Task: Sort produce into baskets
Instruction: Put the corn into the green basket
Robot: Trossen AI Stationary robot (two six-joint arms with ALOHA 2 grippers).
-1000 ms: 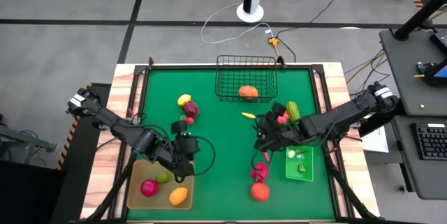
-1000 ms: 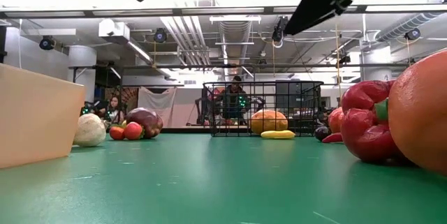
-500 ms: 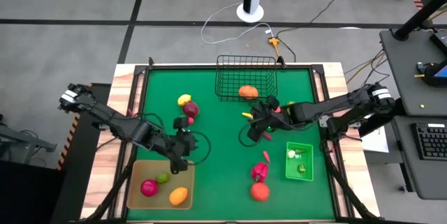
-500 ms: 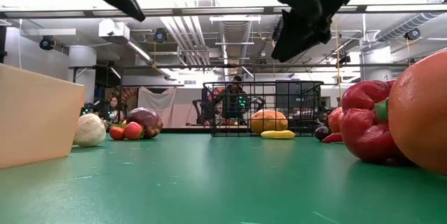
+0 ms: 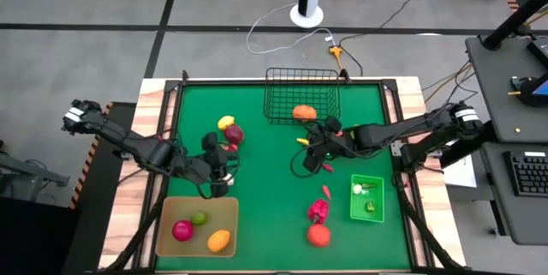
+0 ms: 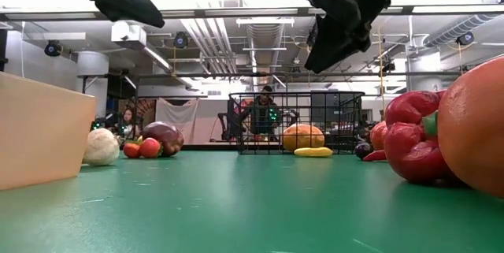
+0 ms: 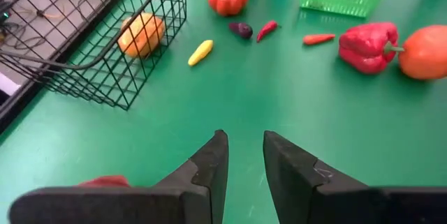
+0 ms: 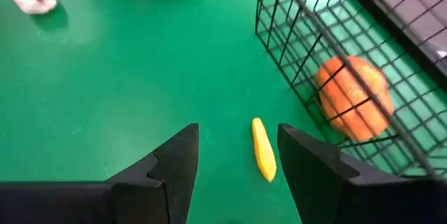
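The right gripper (image 8: 234, 165) hangs with fingers apart and nothing between them, directly over the yellow chilli (image 8: 263, 150), which lies on the mat at lower centre of the right wrist view. The chilli's long axis runs fore-aft between the fingers (so the jaws close across it), just beside the wire basket (image 8: 328, 56). The left gripper (image 7: 244, 165), centre-left in the high view, is nearly closed and empty.

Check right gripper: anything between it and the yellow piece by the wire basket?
Nothing visible. The right gripper hangs open above the yellow piece, only bare green mat between them. The wire basket stands just beside it.
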